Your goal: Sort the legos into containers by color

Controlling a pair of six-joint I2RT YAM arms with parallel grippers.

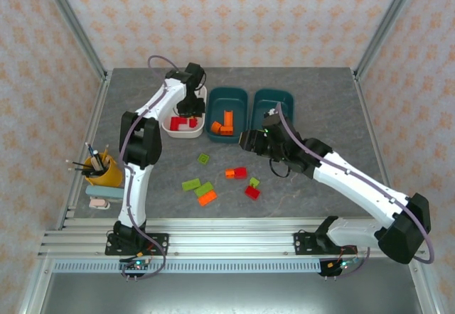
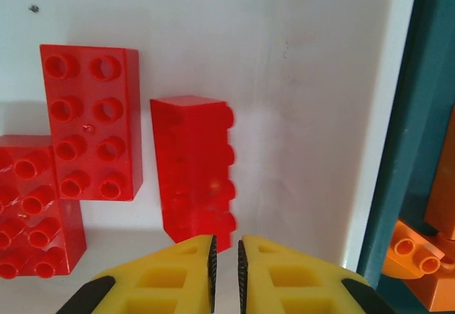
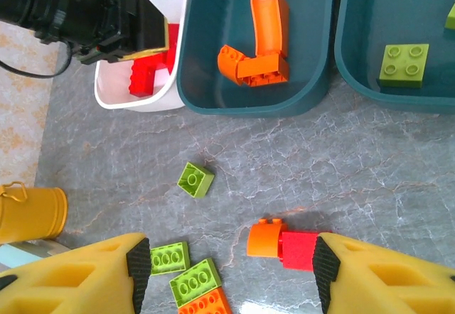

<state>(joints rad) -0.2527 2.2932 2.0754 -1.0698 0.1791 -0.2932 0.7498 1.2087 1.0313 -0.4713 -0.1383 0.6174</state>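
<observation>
Grey surface (image 1: 341, 115) under the right hand. White tub (image 1: 183, 134) below the left hand (image 2: 226, 264), teal tubs (image 3: 213, 94) just beyond the right hand (image 3: 231, 266). Left hand slightly open, right hand spread apart. Red bricks (image 2: 192, 172) ahead of left fingertips (image 2: 186, 271), orange-red pair (image 3: 284, 246) between right fingers (image 3: 85, 275).

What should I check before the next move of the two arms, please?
1. Left gripper slightly open, holding nothing, over white tub: ok.
2. Red bricks alone in that tub: ok.
3. Right gripper open: ok.
4. Orange piece free to grasp: not ok, it lies against a loose red brick.
5. Middle teal tub holds orange bricks alone: ok.
6. Right gripper high above table: ok.
</observation>
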